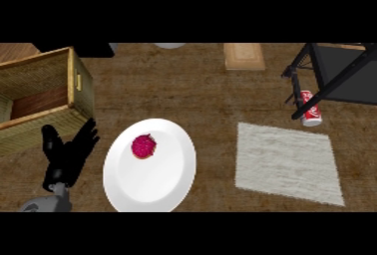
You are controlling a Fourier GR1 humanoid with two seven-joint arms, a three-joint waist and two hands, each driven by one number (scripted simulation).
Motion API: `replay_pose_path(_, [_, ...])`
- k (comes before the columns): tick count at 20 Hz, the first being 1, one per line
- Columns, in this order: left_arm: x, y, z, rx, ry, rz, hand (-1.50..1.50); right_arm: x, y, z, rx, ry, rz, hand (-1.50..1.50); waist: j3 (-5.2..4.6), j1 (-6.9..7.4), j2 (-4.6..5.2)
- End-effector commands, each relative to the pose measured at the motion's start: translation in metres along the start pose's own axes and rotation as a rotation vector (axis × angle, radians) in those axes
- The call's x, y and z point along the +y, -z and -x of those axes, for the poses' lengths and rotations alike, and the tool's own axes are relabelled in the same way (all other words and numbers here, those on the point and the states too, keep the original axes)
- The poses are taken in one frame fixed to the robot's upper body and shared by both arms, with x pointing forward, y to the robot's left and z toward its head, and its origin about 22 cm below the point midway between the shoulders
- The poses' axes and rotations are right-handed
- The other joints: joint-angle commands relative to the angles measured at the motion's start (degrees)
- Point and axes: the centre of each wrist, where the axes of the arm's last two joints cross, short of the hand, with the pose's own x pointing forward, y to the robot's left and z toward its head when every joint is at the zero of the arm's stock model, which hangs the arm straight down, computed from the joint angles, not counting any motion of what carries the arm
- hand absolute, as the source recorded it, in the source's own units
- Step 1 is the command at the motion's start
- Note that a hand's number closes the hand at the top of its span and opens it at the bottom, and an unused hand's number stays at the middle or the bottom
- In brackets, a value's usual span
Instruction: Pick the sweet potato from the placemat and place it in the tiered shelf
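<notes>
the robot's left hand [66, 157] rested open at the lower left of the brown tabletop [184, 84], its fingers [88, 130] straight, pointing up and holding nothing; the right hand did not show. just right of the fingers lay a white plate [165, 199] carrying one small, roundish magenta item [143, 146], which could not be told for certain as a sweet potato. farther right of the fingers, past the plate, the grey placemat [287, 164] lay flat with no sweet potato on it. well up and to the right of the fingers stood the black tiered shelf [338, 64], only partly in view, and nothing could be seen on the dark tier that showed. a red can [310, 110] sat by the shelf's leg, between shelf and placemat. directly above the fingers was a woven basket [44, 64], open-topped, and no contents could be made out in the part of its inside that showed. a wooden board [244, 56] lay far up and right of the fingers. as a judgement, the task's progress was unclear: the sweet potato was off the placemat, so the pick may have been done, yet no placing in the tiered shelf was visible. if the magenta item was the sweet potato, the carry to the shelf was all left to do.
</notes>
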Motion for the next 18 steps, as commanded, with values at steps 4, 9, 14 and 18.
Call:
replay_pose_path(4, [0.005, -0.003, 0.014, -0.003, 0.003, 0.012, 0.00, -0.006, 0.053, 0.020, 0.028, -0.023, 0.016, 1.50, 0.02, 0.53, 0.15])
replay_pose_path(9, [0.008, -0.004, 0.008, 0.019, 0.012, 0.013, 0.00, 0.004, 0.074, 0.017, 0.002, -0.067, -0.098, 1.50, 0.00, 0.44, 0.11])
replay_pose_path(14, [0.011, -0.014, -0.003, -0.019, 0.009, 0.024, 0.00, 0.016, 0.089, 0.045, -0.037, -0.117, -0.084, 1.50, 0.05, 0.77, 0.10])
replay_pose_path(18, [0.003, -0.003, -0.007, -0.011, 0.010, 0.028, 0.00, 0.022, 0.110, 0.045, -0.025, -0.140, -0.057, 1.50, 0.04, 1.17, 0.33])
